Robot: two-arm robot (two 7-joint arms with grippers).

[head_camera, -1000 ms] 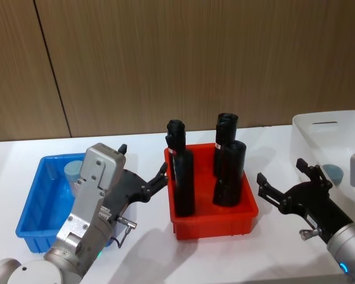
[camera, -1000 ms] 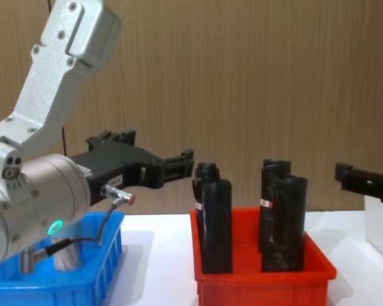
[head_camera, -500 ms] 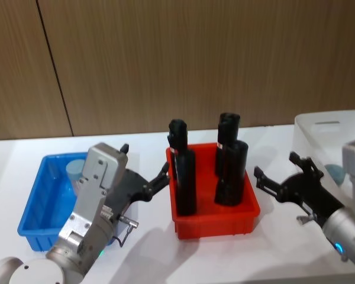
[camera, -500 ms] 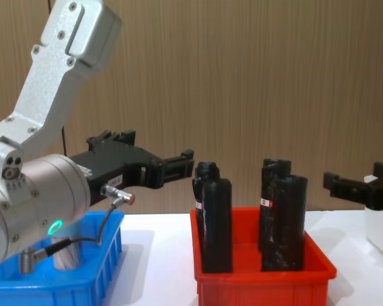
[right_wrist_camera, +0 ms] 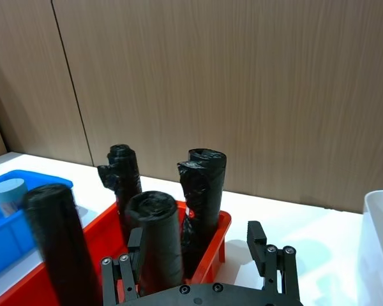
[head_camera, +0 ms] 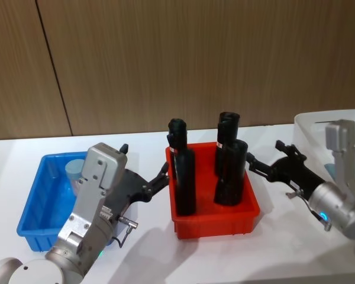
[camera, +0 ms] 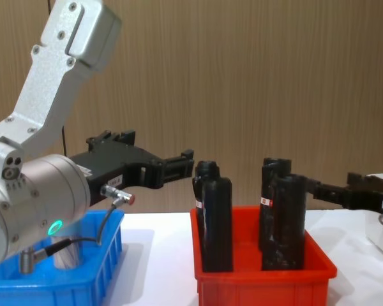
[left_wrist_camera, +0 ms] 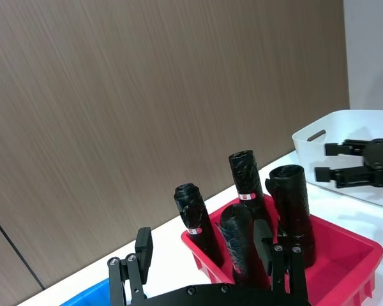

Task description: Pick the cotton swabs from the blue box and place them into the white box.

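On the white table (head_camera: 148, 254), the blue box (head_camera: 31, 204) stands at the left, a red bin (head_camera: 216, 223) in the middle and the white box (head_camera: 312, 131) at the right. One jar of cotton swabs (head_camera: 75, 170) with a pale lid stands in the far part of the blue box, partly hidden by the left arm. In the red bin four black cylinders (head_camera: 185, 180) stand upright. The left gripper (head_camera: 143, 164) hangs above the right edge of the blue box and points toward the red bin; its jaws are apart and hold nothing. The right gripper (head_camera: 264, 152) reaches in from the white box's side, above the right edge of the red bin, and its jaws are also apart and empty. One of its fingers is just beside the nearest black cylinder; I cannot tell if it touches.
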